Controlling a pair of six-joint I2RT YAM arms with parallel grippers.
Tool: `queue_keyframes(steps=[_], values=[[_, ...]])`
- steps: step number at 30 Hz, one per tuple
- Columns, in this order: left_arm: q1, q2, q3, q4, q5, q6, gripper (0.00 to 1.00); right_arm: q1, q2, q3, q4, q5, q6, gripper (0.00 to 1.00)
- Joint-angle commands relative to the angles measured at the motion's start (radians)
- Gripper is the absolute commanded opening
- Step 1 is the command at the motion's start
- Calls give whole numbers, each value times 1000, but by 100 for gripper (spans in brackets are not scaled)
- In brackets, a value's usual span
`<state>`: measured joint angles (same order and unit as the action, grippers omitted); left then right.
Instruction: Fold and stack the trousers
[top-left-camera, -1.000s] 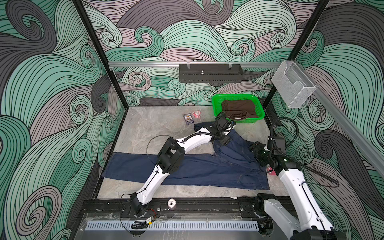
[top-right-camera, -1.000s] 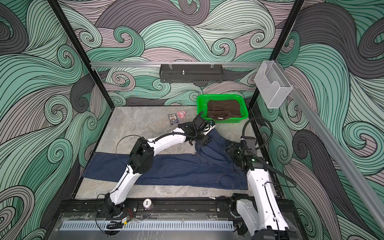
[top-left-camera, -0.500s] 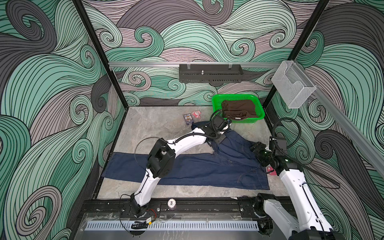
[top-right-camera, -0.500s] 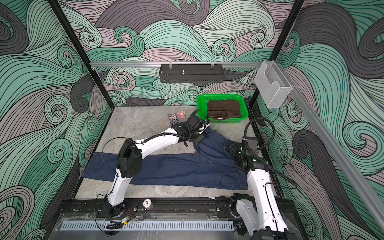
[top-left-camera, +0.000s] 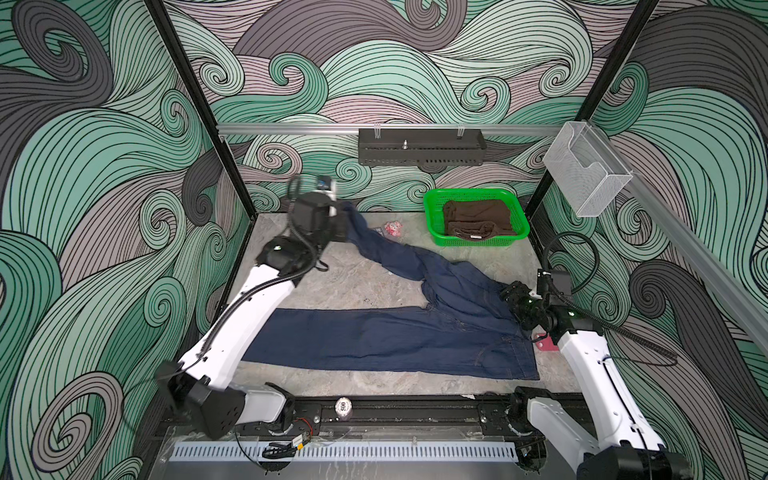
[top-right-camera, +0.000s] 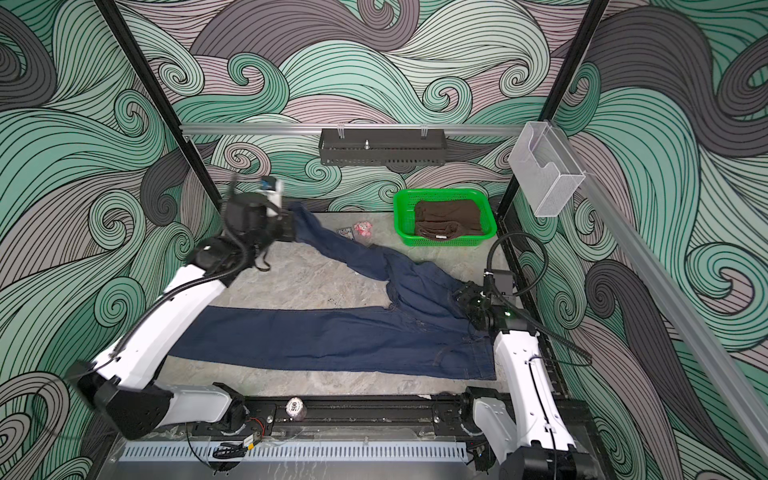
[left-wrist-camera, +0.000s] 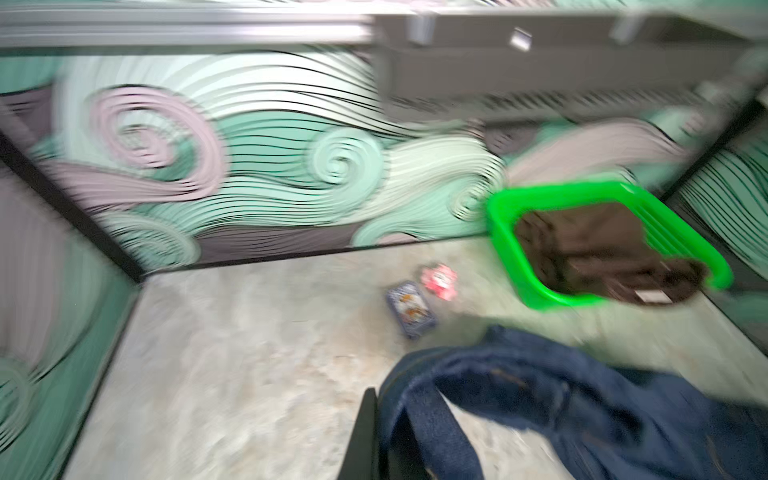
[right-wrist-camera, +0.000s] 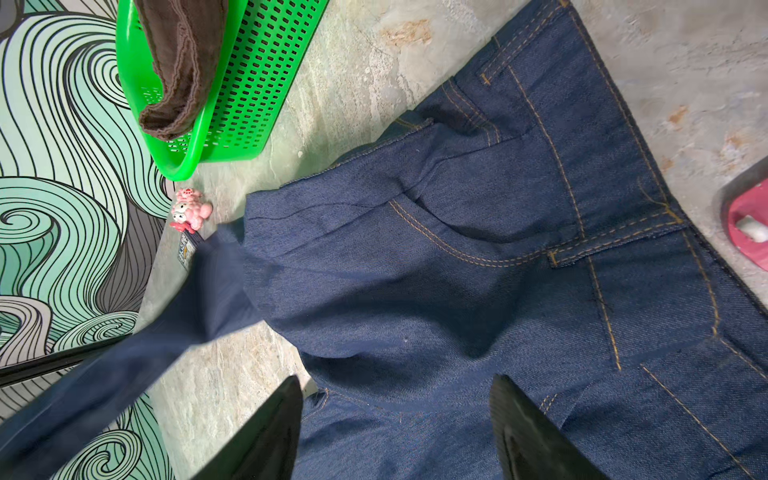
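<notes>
And the left pincer is clamped tight on one leg's hem, hoisted at upper left, likely to straighten it for folding, while the trousers otherwise sprawl across the bench, left to right, and the right pincer hovers wide open and empty over the waist at right, probably to pin it.

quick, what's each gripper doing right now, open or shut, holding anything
left gripper: shut on one leg end of the trousers, holding it lifted.
right gripper: open above the waist end, holding nothing.
</notes>
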<state>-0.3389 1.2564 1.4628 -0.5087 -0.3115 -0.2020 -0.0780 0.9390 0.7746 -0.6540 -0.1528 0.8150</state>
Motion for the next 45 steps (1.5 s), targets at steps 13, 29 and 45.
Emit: queue_keyframes(steps=[13, 29, 45], values=[[532, -218, -127, -200, 99, -271, 0, 0, 124, 70, 24, 40, -5, 71], [661, -192, -246, -135, 178, -283, 0, -1, 532, 296, 62, 254, 126, 65], [684, -131, -204, -224, 231, -272, 0, -39, 774, 389, 12, 268, 233, 58]])
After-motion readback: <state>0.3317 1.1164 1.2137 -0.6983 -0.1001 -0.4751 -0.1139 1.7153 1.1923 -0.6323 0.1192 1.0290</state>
